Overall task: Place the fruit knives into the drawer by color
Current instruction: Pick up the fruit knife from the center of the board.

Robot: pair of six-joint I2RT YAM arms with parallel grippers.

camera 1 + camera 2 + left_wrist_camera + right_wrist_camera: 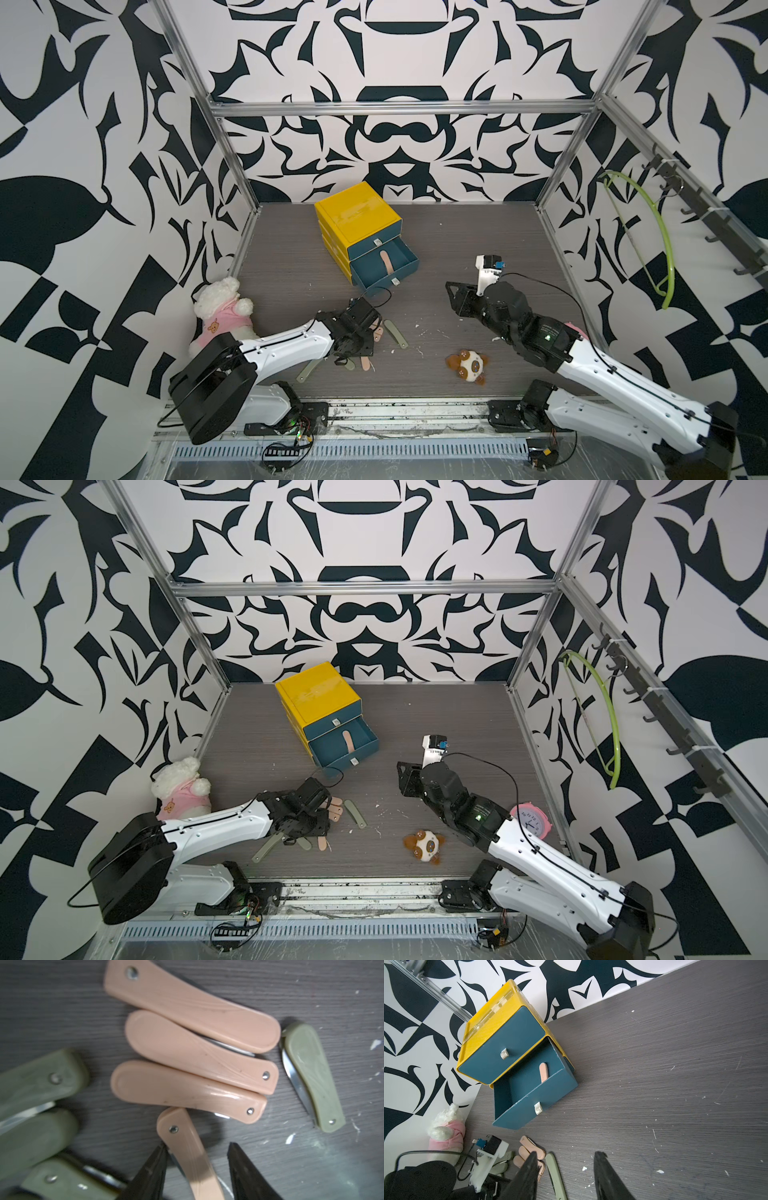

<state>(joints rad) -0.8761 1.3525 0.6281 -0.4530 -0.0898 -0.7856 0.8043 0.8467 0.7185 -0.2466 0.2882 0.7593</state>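
Left gripper [197, 1148] is hanging low over the pile, jaws partway apart and straddling a peach knife [180, 1132]. One finger [149, 1172] is touching its blade edge, while the other side is showing a gap. Not gripped yet, I'd say.

Here's the worry: that knife's rivet end is lying right against the neighbouring peach knife [187, 1093], so a lift could be dragging that one along or nudging the whole row. The handle is slick and curved, so it could be swivelling or slipping out on the way up. Olive knives [37, 1084] are crowding one side too, and a stray finger could be catching one.

The target, the middle drawer [409, 259] of the yellow cabinet [357, 214], is standing pulled out with a lone peach knife [387, 262] lying inside. A tilted carry could be clipping its front wall.

Right gripper [566, 1154] is hanging partway open and empty, near the drawer.
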